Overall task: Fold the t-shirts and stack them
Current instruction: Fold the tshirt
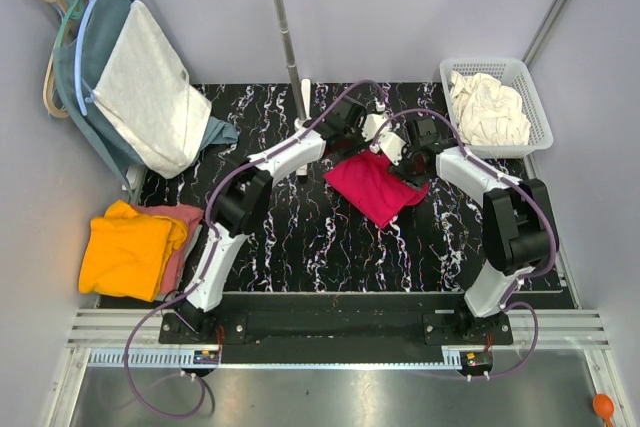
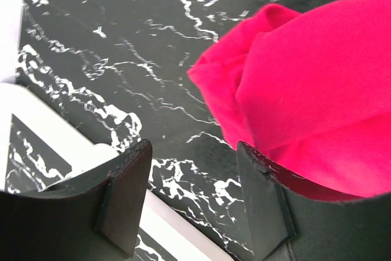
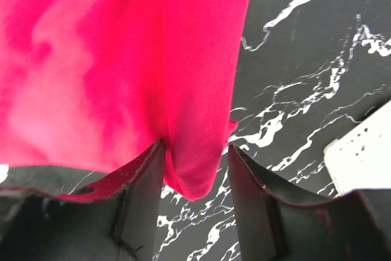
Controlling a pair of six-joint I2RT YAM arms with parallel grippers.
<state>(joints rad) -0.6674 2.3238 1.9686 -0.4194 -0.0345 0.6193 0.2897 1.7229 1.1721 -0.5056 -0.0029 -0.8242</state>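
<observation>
left claw (image 2: 192, 197) wide, beside pink t-shirt (image 2: 317, 77) | right claw (image 3: 195, 197) wide, straddling the cloth's edge

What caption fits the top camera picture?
Left arm and right arm reach a magenta t-shirt on the black marble table.

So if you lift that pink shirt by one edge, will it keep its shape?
Probably floppy: the shirt lies in soft folds and its edge droops between the right fingers. Likely light, so a push would bunch it rather than slide it.
</observation>
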